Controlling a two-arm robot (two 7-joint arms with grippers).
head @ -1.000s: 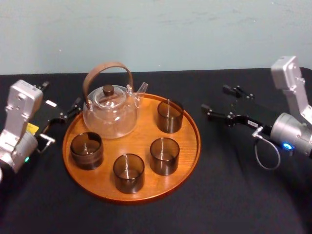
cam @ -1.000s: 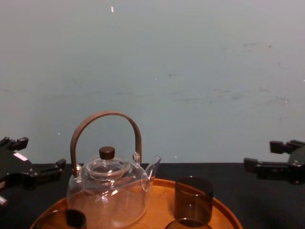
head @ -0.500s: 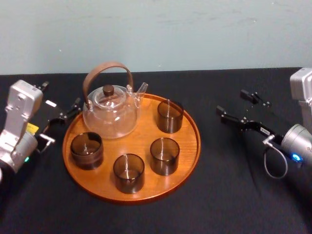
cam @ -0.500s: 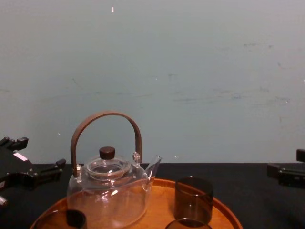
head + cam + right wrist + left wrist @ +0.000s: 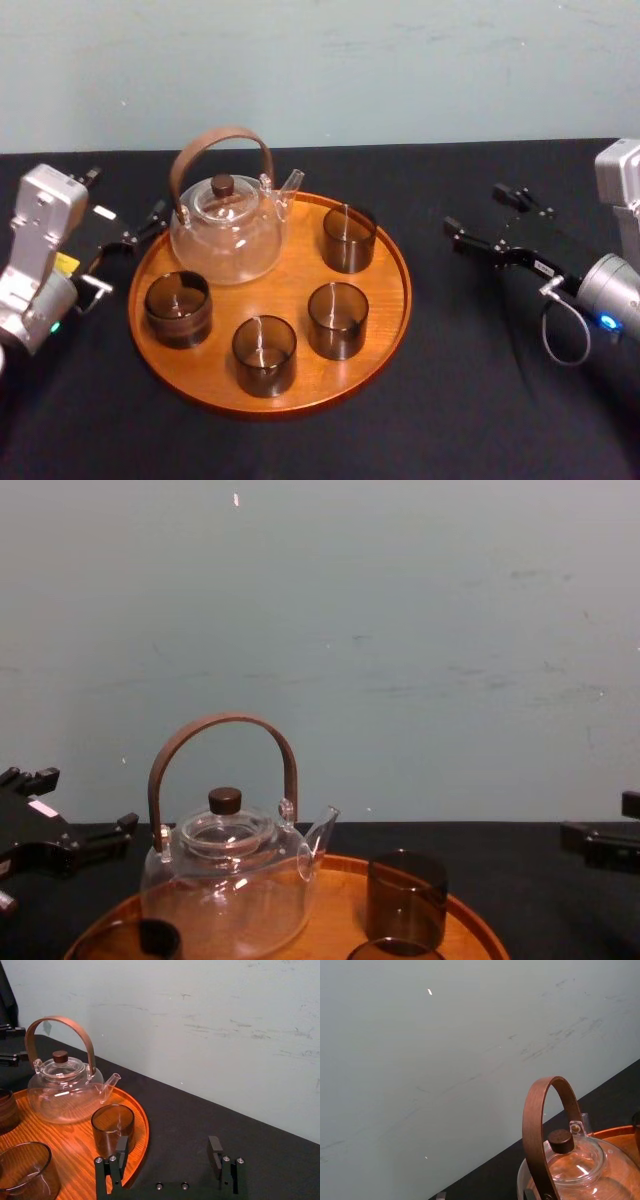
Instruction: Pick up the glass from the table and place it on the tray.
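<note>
Standing upright on orange-brown tray [image 5: 290,275]: four smoky-brown cylindrical glasses [image 5: 338,320]; left pincer [image 5: 126,192], right pincer [image 5: 476,208] apart, flanking tray

tray [image 5: 466,916]: near part cut off, chest view | teapot [image 5: 580,1166]: base cut off, left wrist view

The right pincer [image 5: 474,207] has drawn back to the right, farther from the tray [image 5: 407,268].
</note>
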